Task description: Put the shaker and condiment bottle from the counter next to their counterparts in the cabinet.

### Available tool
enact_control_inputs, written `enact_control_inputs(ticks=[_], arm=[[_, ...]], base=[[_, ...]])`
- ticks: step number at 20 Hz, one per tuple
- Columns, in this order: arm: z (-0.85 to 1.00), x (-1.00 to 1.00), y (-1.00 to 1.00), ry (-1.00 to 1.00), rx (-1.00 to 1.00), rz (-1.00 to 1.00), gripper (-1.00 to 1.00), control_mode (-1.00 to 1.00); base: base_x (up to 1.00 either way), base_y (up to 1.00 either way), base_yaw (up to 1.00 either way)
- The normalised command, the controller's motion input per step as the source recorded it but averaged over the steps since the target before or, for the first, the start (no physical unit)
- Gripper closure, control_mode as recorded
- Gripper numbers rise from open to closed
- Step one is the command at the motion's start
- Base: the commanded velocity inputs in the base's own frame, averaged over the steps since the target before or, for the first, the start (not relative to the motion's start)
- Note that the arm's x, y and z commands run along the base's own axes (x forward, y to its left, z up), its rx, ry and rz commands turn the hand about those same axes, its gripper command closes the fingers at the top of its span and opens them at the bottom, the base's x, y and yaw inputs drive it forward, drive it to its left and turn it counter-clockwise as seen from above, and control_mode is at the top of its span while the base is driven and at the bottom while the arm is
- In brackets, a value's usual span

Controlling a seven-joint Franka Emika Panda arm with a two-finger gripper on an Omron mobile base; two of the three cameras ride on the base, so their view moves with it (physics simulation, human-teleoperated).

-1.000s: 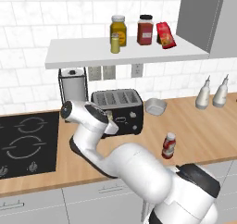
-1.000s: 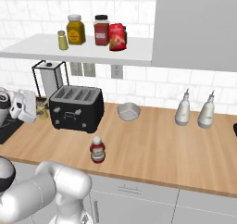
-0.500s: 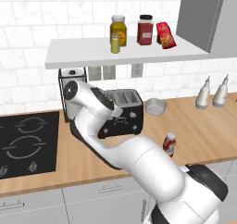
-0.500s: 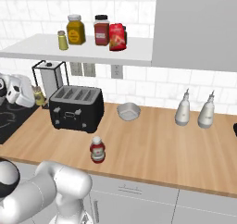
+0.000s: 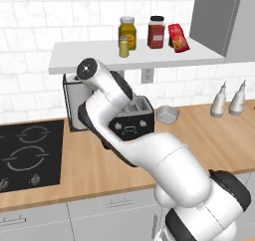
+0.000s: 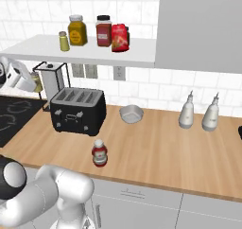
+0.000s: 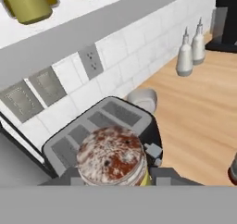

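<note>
The small yellow-green shaker with a speckled reddish-brown and white cap (image 7: 112, 159) sits pinched between the jaws, lifted above the black toaster (image 6: 78, 110) near the tabletop's back edge. It looks light, rigid and smooth-sided, so a grip round its body below the cap suits it. The red condiment bottle with pale cap (image 6: 99, 153) stands near the front edge of the light-wood tabletop (image 6: 160, 147). On the white shelf (image 5: 149, 56) its twin shaker (image 5: 123, 47) stands beside an amber jar (image 5: 127, 32) and a dark-red jar (image 5: 156, 32).

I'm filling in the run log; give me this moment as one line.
gripper: shut on shaker, lifted over toaster | condiment bottle: on counter | cabinet: second shaker there
</note>
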Motion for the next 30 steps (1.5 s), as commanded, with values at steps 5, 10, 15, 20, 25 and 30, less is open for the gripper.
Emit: enact_control_inputs(ticks=[5, 10, 15, 20, 25, 30], arm=[[0.67, 0.13, 0.0, 0.1, 0.11, 0.18, 1.0, -1.0], [0.68, 0.18, 0.0, 0.08, 0.12, 0.2, 1.0, -1.0], [0.54, 0.25, -0.05, -0.09, 0.0, 0.26, 1.0, -1.0], [0.42, 0.23, -0.06, -0.17, 0.0, 0.3, 1.0, -1.0], [0.03, 0.11, -0.16, -0.16, -0.17, 0.31, 1.0, -1.0], [0.0, 0.13, -0.06, -0.05, -0.12, 0.2, 1.0, -1.0]], base=[[0.0, 0.0, 0.0], [0.0, 0.0, 0.0], [0.0, 0.0, 0.0], [0.0, 0.0, 0.0], [0.0, 0.0, 0.0], [0.0, 0.0, 0.0]])
